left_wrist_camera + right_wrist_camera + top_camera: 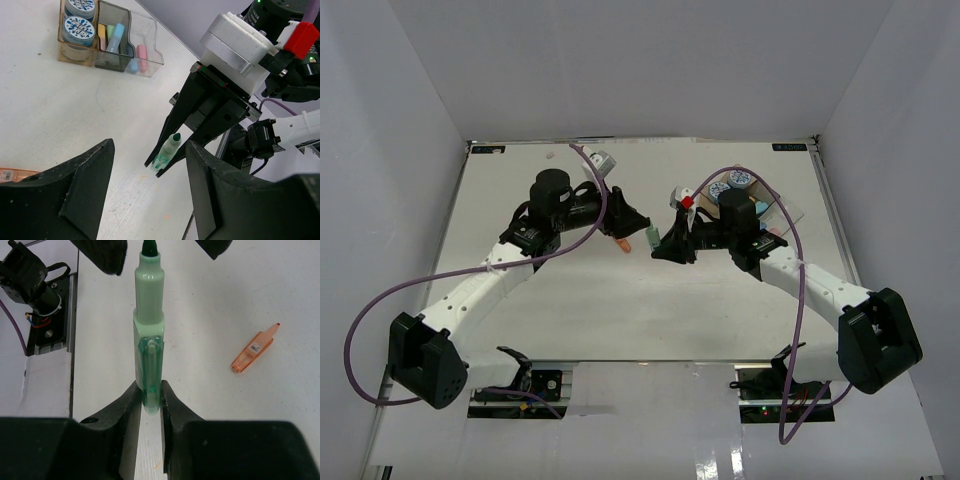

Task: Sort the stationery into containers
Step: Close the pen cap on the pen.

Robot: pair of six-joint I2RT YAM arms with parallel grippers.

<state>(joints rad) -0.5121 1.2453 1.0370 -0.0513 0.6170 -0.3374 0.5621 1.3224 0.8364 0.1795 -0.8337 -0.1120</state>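
Note:
My right gripper (149, 390) is shut on the tail of a pastel green marker (149, 335), held above the table; it also shows in the left wrist view (167, 150) and the top view (653, 238). My left gripper (149, 150) is open and empty, its fingers (105, 255) facing the marker's tip, apart from it. An orange piece (254, 348) lies loose on the table below my left gripper (632, 225). The joined transparent trays (150, 55) hold two blue-and-white rolls (79, 27) in the amber part and pastel pieces (116, 37) in the grey and clear parts.
In the top view the trays (788, 212) sit at the back right, partly hidden behind my right arm (790, 265). White walls enclose the table on three sides. Purple cables loop over both arms.

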